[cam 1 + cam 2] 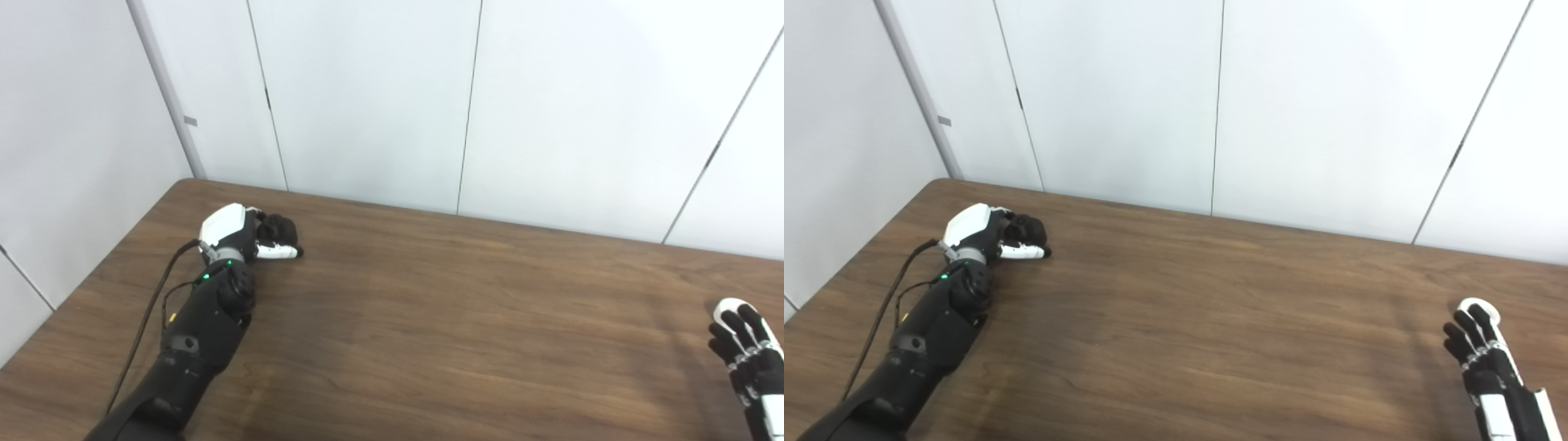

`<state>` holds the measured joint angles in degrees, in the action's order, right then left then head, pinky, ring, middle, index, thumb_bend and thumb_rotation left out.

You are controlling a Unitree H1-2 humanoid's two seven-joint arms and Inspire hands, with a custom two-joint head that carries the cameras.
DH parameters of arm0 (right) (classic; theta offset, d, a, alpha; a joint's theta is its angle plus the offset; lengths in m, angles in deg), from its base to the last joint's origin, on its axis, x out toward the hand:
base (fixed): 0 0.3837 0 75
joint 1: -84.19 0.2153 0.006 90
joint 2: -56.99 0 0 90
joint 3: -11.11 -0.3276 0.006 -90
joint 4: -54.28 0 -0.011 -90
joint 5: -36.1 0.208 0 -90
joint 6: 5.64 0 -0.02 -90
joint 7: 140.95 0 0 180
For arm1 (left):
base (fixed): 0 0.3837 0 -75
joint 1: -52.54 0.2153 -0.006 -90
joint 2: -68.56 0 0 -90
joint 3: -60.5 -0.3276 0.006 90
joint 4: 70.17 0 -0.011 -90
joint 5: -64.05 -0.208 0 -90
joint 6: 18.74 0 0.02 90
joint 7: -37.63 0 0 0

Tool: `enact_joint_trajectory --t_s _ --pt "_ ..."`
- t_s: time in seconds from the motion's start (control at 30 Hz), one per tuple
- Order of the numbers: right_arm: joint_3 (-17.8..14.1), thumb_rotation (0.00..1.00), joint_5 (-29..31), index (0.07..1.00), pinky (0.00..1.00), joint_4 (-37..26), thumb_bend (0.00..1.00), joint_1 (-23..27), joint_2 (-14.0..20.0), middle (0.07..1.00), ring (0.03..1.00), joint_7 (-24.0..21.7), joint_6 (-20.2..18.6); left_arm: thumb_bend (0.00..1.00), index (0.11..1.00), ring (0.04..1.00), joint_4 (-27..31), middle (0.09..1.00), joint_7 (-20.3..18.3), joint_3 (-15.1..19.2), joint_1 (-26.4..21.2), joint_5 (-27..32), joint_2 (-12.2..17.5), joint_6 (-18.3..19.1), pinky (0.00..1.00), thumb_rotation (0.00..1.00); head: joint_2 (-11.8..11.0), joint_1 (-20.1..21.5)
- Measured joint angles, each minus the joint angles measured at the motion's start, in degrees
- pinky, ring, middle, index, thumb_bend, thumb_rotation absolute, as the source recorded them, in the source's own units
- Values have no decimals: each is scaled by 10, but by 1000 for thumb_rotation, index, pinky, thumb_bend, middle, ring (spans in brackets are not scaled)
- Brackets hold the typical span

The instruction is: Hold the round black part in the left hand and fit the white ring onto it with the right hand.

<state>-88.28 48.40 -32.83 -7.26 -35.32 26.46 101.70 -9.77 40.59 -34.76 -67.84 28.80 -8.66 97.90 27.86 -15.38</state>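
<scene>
My left forearm fills the near corner, black casing and a green light, with a cable trailing back along it toward the table edge. Follow it up and there's my left hand, out at the far left of the wooden table, fingers curled down around something dark and rounded, the black part, I'd say, pinned between my fingers and the tabletop. My thumb lies along the wood just beneath it. So I'm clenched on it, though whether it is truly gripped or only cupped I can't quite tell from here. It sits low because I judge the lift hasn't begun. Over on the other side, my right hand comes in at the bottom right corner, well apart from the left, fingers spread and pointing up the table. Just beyond the fingertips sits the white ring, touching them, held up off the wood. The ring is held there, I think. Both pieces are far apart, so the fitting is a long way off: my left hand has to secure its piece, then both bring them together over the middle.
</scene>
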Motion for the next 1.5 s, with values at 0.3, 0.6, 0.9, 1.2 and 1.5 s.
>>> enact_joint_trajectory --t_s 0.3,0.6,0.9,1.2,1.5 --pt "0 840 0 950 921 0 608 0 0 938 912 0 0 942 777 978 -19 917 -5 -3 -14 -5 5 0 1000 354 2 0" --pt "0 829 0 948 925 0 625 0 0 935 913 0 -1 907 753 968 -23 899 -4 -2 -20 -4 5 0 1000 290 3 -1" --pt "0 831 0 943 917 -2 626 -1 0 934 910 0 -2 877 690 955 -23 873 -4 -2 -20 3 5 0 1000 251 4 -1" --pt "-1 835 2 950 923 -2 628 -1 0 935 912 0 -1 535 490 933 -22 813 9 5 -20 24 7 -7 1000 62 4 -3" --pt "-1 843 0 958 932 -2 625 -2 0 940 918 0 0 522 483 874 -22 750 14 -3 -18 28 7 -27 1000 47 5 -2"
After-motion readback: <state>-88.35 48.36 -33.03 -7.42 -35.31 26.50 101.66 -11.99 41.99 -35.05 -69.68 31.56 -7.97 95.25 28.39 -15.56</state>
